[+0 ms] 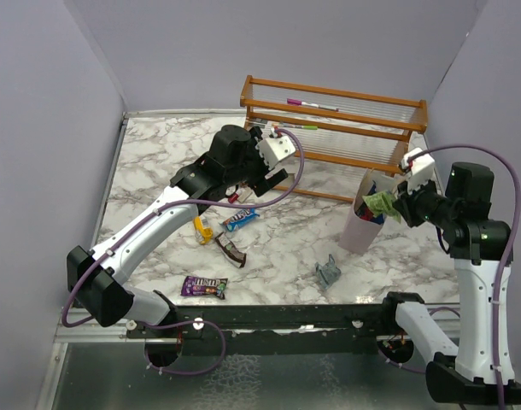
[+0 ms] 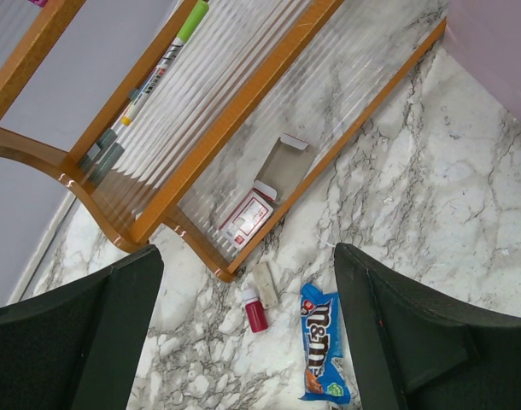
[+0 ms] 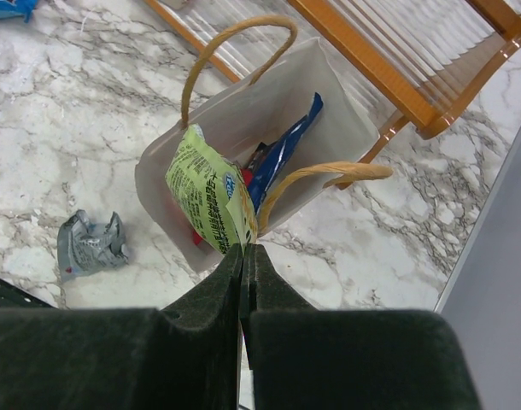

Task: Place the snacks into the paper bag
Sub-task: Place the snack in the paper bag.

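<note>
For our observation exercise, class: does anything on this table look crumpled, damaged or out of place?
Yes. The grey-teal wrapper beside the paper bag lies crumpled, unlike the flat blue-white packet. On the wooden rack, a small carton lies flat with its flap open.

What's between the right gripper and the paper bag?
The green snack, pinched in the right gripper, hanging at the paper bag's mouth; right wrist view.
</note>
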Robot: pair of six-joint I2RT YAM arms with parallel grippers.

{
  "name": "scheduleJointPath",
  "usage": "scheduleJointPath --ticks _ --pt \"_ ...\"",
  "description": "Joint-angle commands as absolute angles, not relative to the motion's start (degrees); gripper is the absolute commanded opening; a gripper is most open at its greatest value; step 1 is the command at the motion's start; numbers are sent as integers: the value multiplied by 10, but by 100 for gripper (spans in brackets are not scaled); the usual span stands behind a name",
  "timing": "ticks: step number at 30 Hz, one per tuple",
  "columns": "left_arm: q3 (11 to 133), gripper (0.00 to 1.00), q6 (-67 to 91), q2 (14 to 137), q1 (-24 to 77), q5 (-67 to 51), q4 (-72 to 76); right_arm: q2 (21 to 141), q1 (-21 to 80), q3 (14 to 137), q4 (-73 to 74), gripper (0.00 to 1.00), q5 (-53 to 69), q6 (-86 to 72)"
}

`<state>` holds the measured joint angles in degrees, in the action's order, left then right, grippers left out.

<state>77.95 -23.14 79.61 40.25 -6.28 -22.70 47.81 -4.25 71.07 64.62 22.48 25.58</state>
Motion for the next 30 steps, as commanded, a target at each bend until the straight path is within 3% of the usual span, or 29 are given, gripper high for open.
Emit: scheduleJointPath --ticks 1,30 --pt "779 85 -238 789 404 -58 -217 494 -46 714 618 1 187 224" --pt "761 85 -244 804 404 -49 -214 585 -45 730 591 3 164 162"
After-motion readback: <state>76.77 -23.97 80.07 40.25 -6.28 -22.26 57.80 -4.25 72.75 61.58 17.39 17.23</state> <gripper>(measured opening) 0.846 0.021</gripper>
